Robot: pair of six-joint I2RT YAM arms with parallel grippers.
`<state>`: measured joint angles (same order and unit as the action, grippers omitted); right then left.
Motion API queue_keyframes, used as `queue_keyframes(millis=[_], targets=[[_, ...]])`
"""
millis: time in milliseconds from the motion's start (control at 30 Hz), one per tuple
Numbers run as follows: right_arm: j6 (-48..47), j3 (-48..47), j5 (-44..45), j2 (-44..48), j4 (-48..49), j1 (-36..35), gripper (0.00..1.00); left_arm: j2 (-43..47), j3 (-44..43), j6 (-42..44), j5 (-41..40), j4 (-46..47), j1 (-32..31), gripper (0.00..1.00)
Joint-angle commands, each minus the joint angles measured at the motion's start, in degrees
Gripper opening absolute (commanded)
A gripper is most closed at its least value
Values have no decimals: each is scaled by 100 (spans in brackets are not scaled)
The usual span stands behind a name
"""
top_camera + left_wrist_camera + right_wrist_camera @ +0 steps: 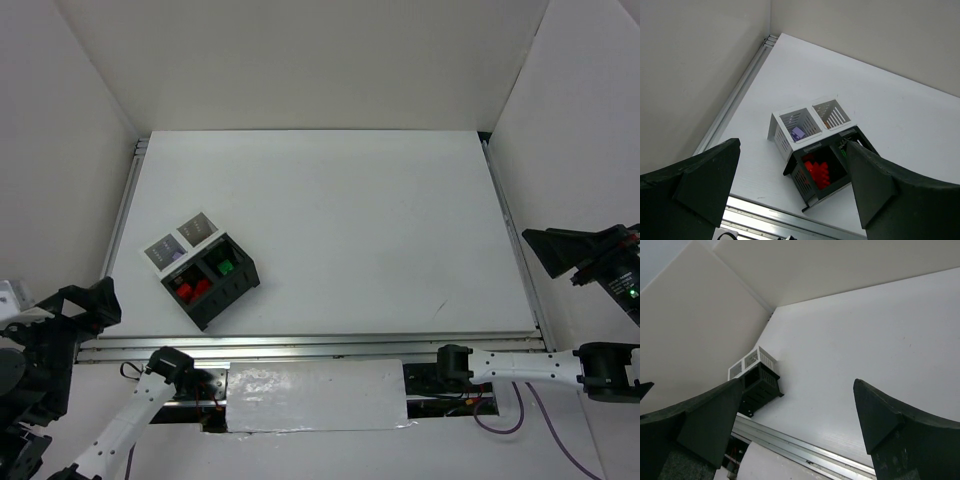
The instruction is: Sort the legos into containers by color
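You had left tool (pixel 792 144) and right tool (pixel 798 382) both spread, empty. Red legos (pixel 817 172), green lego (pixel 226 267) sat in black box (pixel 225 300) compartments; lilac lego (pixel 798 133) in adjoining grey bin (pixel 780 137).

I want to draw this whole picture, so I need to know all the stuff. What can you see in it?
table: one, white, fills the middle
black bins: two, joined, near-left part of the table
white bins: two, slatted, right behind the black bins
red legos: several, red, in the left black bin
green lego: at least one, green, in the right black bin
lilac lego: one, pale lilac, in the left white bin
sheet: one, shiny white, at the near edge between the arms
left arm: one, white and black, near left
right arm: one, white and black, near right
left gripper: one, black, open, empty
right gripper: one, black, open, empty
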<state>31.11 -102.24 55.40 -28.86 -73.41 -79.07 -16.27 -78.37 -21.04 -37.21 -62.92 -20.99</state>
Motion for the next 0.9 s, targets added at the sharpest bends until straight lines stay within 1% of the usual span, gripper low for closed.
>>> queue_keyframes(millis=[0,300,867], targets=[[97,195,15,-32,-121,49,100,28,94,12,-58,236,-28,99],[-149,502,-12,205,361,41,100,54,260,82,-76,367,-28,100],[-184,934,-20,320,643,41,100,28,252,135,-102,429,-28,100]])
